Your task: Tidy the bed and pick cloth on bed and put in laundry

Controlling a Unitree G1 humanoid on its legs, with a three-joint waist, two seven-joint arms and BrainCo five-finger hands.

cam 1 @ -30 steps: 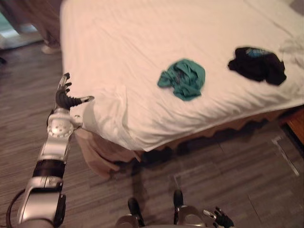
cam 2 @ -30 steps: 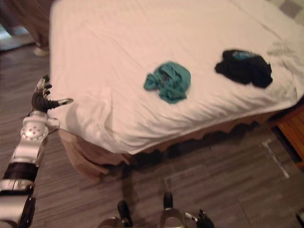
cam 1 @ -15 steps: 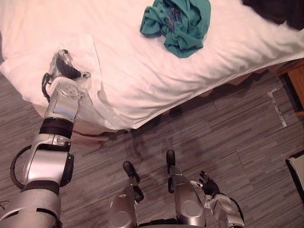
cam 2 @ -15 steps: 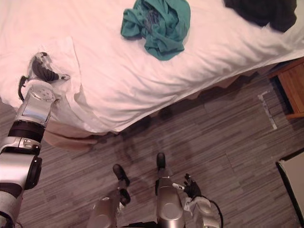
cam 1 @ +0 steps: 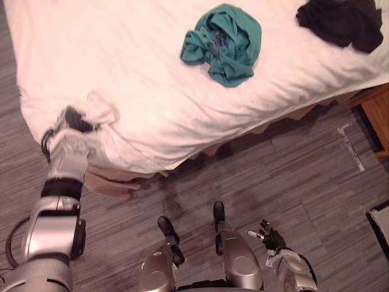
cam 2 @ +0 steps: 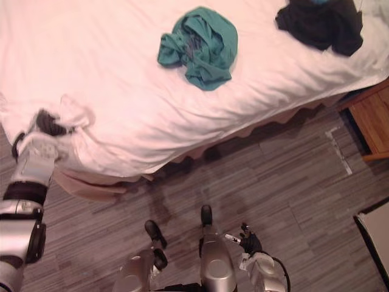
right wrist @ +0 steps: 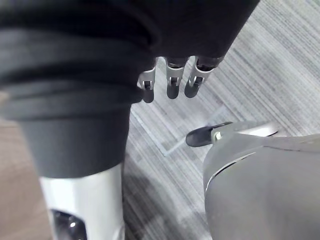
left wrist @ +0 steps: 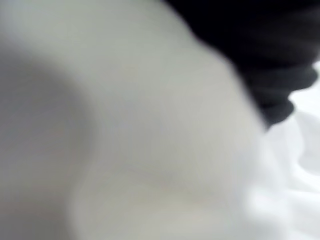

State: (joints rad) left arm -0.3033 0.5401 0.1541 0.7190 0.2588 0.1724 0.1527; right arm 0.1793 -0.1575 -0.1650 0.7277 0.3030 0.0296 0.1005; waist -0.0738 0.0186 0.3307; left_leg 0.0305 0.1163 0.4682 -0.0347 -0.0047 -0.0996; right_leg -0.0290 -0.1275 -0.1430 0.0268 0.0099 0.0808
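Note:
A crumpled teal cloth lies on the white bed sheet, well in from the near edge. A black cloth lies further right, near the bed's right side. My left hand is at the bed's near left corner, pressed into the sheet, and a puckered fold of sheet rises right beside it. White cloth lies close against the hand in the left wrist view. My right hand hangs low over the floor, far from the bed, with its fingers straight and holding nothing.
A beige bed skirt hangs below the sheet at the corner. A wooden nightstand stands at the right of the bed. A pale object with a dark edge is on the grey plank floor at the far right.
The camera has shifted. My left hand has come down to the corner's edge, and the sheet beside it has bunched into a raised fold. The right hand stays low.

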